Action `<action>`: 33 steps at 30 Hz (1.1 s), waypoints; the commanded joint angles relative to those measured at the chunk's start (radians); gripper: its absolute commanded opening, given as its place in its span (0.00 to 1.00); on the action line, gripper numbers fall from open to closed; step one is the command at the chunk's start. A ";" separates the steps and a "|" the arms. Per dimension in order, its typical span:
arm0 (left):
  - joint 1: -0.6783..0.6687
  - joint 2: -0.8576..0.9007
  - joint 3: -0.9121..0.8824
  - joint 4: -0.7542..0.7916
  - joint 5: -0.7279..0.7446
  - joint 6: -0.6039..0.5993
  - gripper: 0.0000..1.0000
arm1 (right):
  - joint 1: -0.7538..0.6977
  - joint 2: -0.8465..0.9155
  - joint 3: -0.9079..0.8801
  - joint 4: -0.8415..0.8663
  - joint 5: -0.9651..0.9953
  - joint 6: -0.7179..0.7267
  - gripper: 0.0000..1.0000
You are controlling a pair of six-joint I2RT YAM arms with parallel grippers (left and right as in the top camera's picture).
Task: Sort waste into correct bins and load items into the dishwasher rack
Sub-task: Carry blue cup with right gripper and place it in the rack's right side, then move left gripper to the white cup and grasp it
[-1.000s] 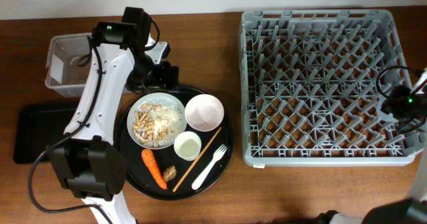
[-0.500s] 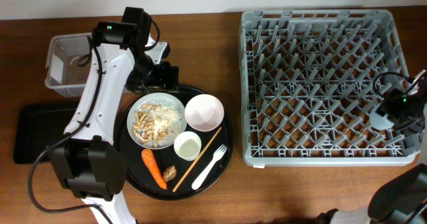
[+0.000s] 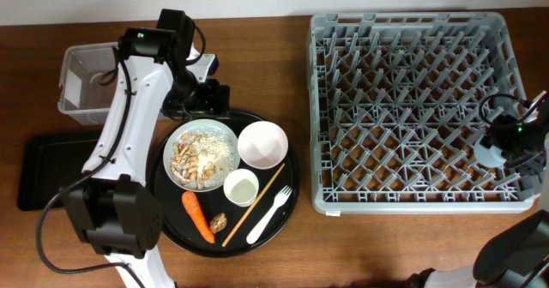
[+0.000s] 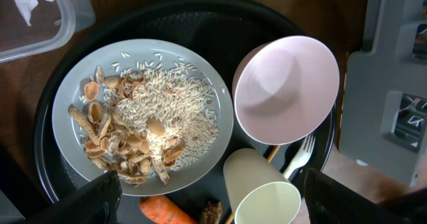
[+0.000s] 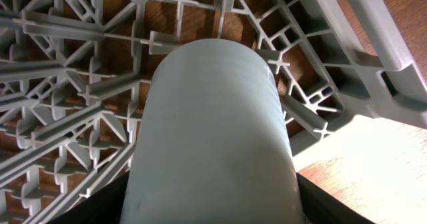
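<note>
My right gripper [image 5: 213,214] is opening to let go of the small pale-blue cup [image 5: 213,124] over the near right corner of the grey dishwasher rack [image 3: 412,108]; the cup also shows in the overhead view [image 3: 492,154]. My left gripper [image 4: 213,207] is open and empty above the round black tray. Below it are the white plate [image 4: 67,91] with beige food scraps [image 4: 143,124], the white bowl [image 4: 287,91], the white cup [image 4: 263,191], the carrot [image 3: 198,218], the brown lump [image 3: 219,223], the fork [image 3: 269,214] and the chopstick [image 3: 256,204]. The red wrapper is out of view.
The clear tub [image 3: 72,99] stands at the back left with a white wad [image 4: 30,1] in it. The shallow black tray [image 3: 39,172] lies in front of the tub. The round black tray [image 3: 292,181] sits between the bins and the rack.
My right gripper has moved a little down with the pale-blue cup, toward the rack's corner. The left arm has not moved.
</note>
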 commanded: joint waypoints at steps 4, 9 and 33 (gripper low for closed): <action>0.002 0.005 0.010 -0.008 -0.006 -0.010 0.87 | -0.002 0.003 0.007 -0.010 0.019 0.008 0.75; 0.002 0.005 0.010 -0.012 -0.006 -0.010 0.87 | -0.002 0.003 0.007 -0.030 0.019 0.009 0.80; -0.139 -0.011 -0.048 -0.256 -0.101 -0.053 0.98 | 0.525 -0.192 0.108 -0.159 -0.267 -0.176 0.82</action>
